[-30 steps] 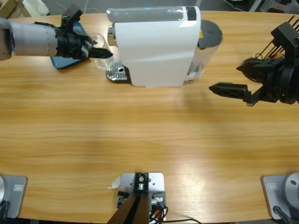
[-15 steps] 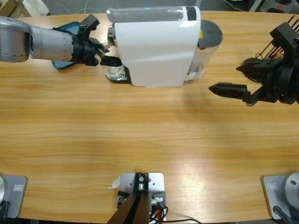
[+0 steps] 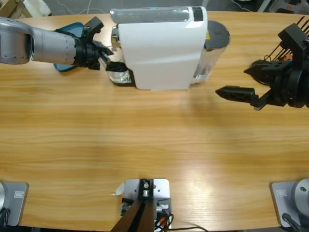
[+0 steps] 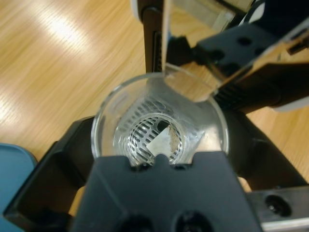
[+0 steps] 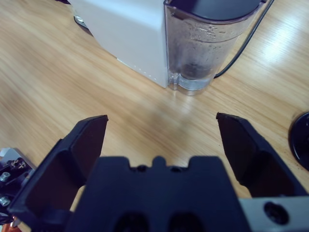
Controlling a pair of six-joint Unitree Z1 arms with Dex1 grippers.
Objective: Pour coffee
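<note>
Worktop (image 3: pixel 145 145): light wood, visible grain, smooth satin finish with soft glare patches. Coffee machine (image 3: pixel 161 48): smooth white plastic body, semi-gloss; mirror-bright chrome trim at the spout. Drip grille (image 4: pixel 152 137): slotted metal (seen through the glass base). Drinking glass (image 4: pixel 159 121): clear, glossy. Water tank (image 5: pixel 207 48): transparent plastic. Both end effectors: matt black.

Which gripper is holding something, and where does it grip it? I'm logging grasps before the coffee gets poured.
The left gripper has the glass between its jaws, around the sides below the rim; whether they press it cannot be told. The right gripper is open, holding nothing.
</note>
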